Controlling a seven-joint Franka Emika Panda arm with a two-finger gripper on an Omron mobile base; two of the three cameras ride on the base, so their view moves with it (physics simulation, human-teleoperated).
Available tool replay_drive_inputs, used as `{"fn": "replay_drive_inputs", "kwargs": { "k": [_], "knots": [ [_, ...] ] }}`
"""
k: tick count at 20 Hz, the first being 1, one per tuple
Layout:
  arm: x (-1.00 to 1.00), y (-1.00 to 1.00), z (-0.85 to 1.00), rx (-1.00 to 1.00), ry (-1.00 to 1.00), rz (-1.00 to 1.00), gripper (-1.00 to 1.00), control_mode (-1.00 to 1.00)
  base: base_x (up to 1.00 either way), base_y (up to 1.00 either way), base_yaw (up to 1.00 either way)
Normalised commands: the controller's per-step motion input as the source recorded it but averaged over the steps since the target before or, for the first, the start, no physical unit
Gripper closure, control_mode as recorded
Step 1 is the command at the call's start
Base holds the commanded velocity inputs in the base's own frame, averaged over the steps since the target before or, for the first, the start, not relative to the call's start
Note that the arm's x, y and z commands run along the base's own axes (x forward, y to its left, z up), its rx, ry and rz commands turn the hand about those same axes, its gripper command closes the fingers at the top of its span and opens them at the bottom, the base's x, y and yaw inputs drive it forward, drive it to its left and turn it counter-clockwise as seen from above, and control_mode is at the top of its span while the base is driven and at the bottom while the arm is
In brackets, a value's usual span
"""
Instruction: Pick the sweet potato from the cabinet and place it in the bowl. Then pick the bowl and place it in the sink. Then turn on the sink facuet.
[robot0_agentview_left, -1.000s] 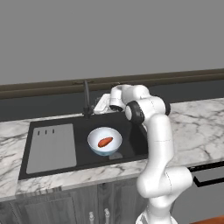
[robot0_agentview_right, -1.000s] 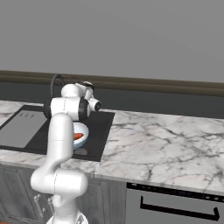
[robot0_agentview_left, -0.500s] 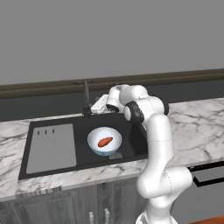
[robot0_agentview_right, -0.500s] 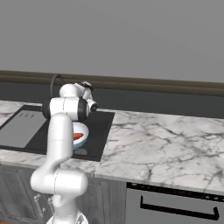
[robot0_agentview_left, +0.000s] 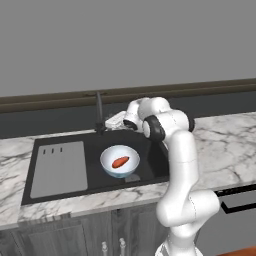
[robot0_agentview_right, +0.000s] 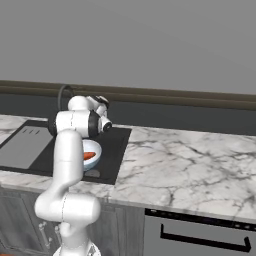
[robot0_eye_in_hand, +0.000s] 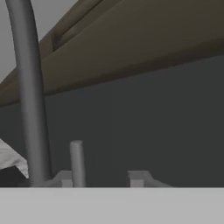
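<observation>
Reaching toward the back of the sink (robot0_agentview_left: 150, 167), my gripper (robot0_eye_in_hand: 101, 178) sits low in the hand view, right by the sink facuet (robot0_agentview_left: 99, 112). In that view the tall dark spout stands at the left, and the small thin lever (robot0_eye_in_hand: 77, 162) stands up just inside my left fingertip (robot0_eye_in_hand: 64, 179). My fingers have a gap between them, but I cannot tell if they squeeze the lever or stay loose.

In the left base view the bowl (robot0_agentview_left: 120, 161) rests in the black sink, in the middle of the frame. The sweet potato (robot0_agentview_left: 120, 161) lies inside the bowl. The grey drainboard (robot0_agentview_left: 59, 168) is to the left of the bowl. White marble counter (robot0_agentview_left: 227, 145) spreads to the right.
</observation>
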Motion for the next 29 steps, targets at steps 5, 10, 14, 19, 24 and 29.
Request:
{"fn": "replay_drive_inputs", "kwargs": {
  "k": [5, 10, 14, 19, 24, 29],
  "knots": [
    [-0.04, -0.88, 0.0, 0.23, 0.02, -0.06, 1.0, -1.0, 0.0, 0.0, 0.0],
    [-0.17, -1.0, 0.0, 0.28, 0.0, -0.05, 1.0, -1.0, 0.0, 0.0, 0.0],
    [-0.11, -1.0, 0.0, 0.29, 0.0, -0.05, 1.0, -1.0, 0.0, 0.0, 0.0],
    [-0.02, -0.91, 0.0, 0.24, 0.03, -0.04, 1.0, -1.0, 0.0, 0.0, 0.0],
    [0.0, -0.4, 0.0, 0.15, 0.02, -0.01, 1.0, -1.0, 0.0, 0.0, 0.0],
    [0.0, -0.01, 0.0, 0.03, 0.03, 0.0, 1.0, -1.0, 0.0, 0.0, 0.0]
  ]
}}
